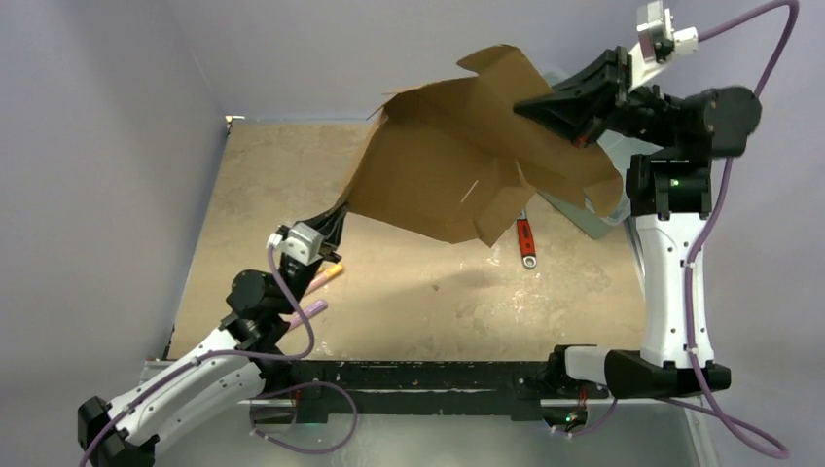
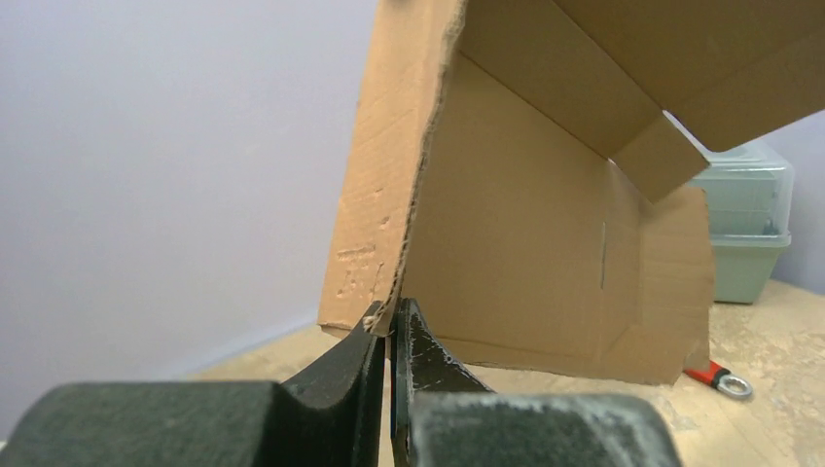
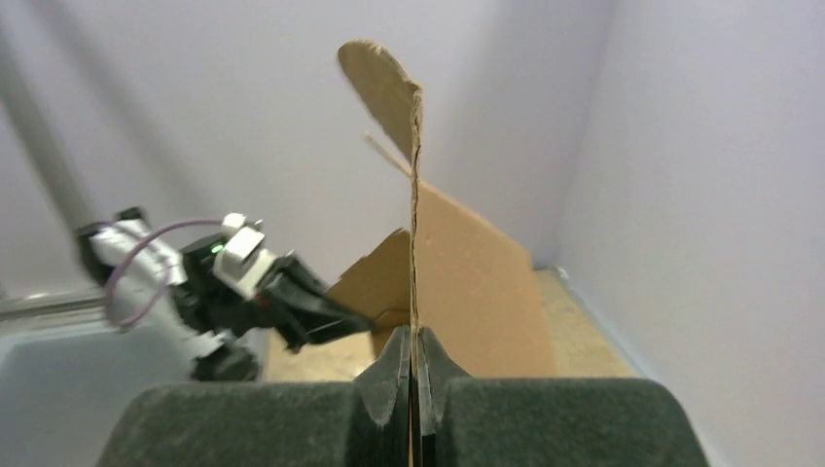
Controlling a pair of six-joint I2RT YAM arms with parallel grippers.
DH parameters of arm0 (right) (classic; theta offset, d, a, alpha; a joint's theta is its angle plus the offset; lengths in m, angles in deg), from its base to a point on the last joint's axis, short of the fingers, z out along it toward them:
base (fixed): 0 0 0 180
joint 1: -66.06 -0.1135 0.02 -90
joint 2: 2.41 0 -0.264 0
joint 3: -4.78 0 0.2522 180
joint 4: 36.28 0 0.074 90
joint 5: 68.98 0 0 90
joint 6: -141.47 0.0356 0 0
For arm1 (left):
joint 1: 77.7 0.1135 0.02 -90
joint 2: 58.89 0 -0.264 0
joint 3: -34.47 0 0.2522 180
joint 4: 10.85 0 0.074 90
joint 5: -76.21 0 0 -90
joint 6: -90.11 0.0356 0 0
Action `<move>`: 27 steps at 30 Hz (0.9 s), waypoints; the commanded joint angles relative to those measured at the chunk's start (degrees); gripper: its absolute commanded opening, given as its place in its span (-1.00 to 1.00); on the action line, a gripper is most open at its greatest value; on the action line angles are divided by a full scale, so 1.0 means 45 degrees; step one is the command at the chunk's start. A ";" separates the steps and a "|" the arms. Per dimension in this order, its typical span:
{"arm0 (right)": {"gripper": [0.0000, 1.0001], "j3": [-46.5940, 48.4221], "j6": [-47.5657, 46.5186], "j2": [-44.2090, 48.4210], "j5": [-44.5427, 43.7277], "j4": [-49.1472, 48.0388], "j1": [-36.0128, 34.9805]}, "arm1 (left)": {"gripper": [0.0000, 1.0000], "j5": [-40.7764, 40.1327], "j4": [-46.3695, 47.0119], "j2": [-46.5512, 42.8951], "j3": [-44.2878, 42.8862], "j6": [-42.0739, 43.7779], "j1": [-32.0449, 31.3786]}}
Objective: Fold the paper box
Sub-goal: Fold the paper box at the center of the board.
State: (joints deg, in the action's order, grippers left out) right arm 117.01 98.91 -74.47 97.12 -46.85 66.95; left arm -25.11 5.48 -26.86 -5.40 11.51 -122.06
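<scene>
Nearest the lens in the left wrist view, the left claw (image 2: 389,321) was closed to a sliver on the lower left corner of the paper box (image 2: 545,253). Its tips pinched a single ragged edge of the brown corrugated sheet, and the board just above the grip showed dents and crushed fluting.

The box hung in the air, clear of the desk (image 1: 409,292), and sloped from the left claw up to the right one. It was partly creased, with its flaps loose, and not yet formed into a box. Below its right half a red-handled wrench (image 1: 525,241) lay on the desk. Behind the sheet stood a grey-green plastic toolbox (image 2: 744,224).

At the far right, the right claw (image 3: 413,342) was fully closed on an upper edge of the sheet, with the board running edge-on between its fingers.

Assessment: the sheet appeared light. It seemed stiff across each panel but free to hinge at the scored lines, so with only two edge grips it would likely twist and swing. The matte surface should not slip, though thin edges and corners looked prone to crushing or tearing. A hold on flat panel close beside a crease was judged sounder than one on a corner or flap tip.
</scene>
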 commanded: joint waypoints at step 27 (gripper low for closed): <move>-1.00 -0.6630 -1.0371 0.0848 -1.1472 0.6527 -0.3261 | -1.00 -0.1104 0.4391 0.6602 0.3565 -0.8699 0.0755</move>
State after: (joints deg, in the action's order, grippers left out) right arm 88.88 52.86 -70.97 47.44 -11.25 54.56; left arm -33.19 20.69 -0.37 10.16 -23.46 -118.96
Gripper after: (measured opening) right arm 0.007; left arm 0.018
